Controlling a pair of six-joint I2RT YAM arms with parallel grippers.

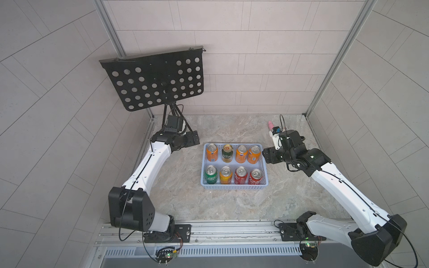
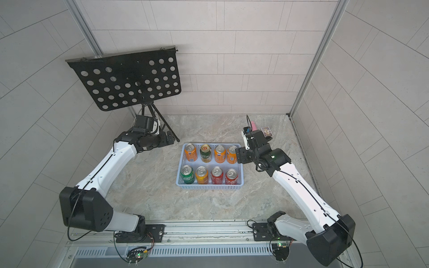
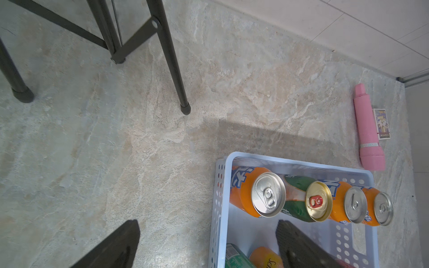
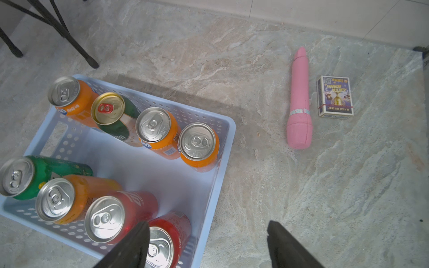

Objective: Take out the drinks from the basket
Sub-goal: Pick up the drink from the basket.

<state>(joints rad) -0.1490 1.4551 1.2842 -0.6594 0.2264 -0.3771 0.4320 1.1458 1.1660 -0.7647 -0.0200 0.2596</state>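
The light-blue basket (image 1: 232, 187) (image 4: 224, 141) sits mid-table, with eight upright drinks in two rows. The back row holds an orange can (image 1: 212, 152), a dark green-gold can (image 1: 227, 153) and two more orange cans (image 1: 241, 153). In front stand a bright green can (image 1: 211, 174), a yellow-orange can (image 1: 225, 175) and two red cans (image 1: 240, 175). My left gripper (image 3: 209, 234) (image 1: 193, 138) hovers open at the basket's back-left corner, straddling its side wall (image 3: 219, 208). My right gripper (image 4: 209, 236) (image 1: 267, 156) is open over the right wall, one finger above a red can (image 4: 167, 239). Neither holds anything.
A black perforated music stand (image 1: 153, 81) rises at the back left, its legs (image 3: 176, 69) planted near my left gripper. A pink tube (image 4: 299, 99) and a small card box (image 4: 335, 97) lie at the back right. Tiled walls close in three sides.
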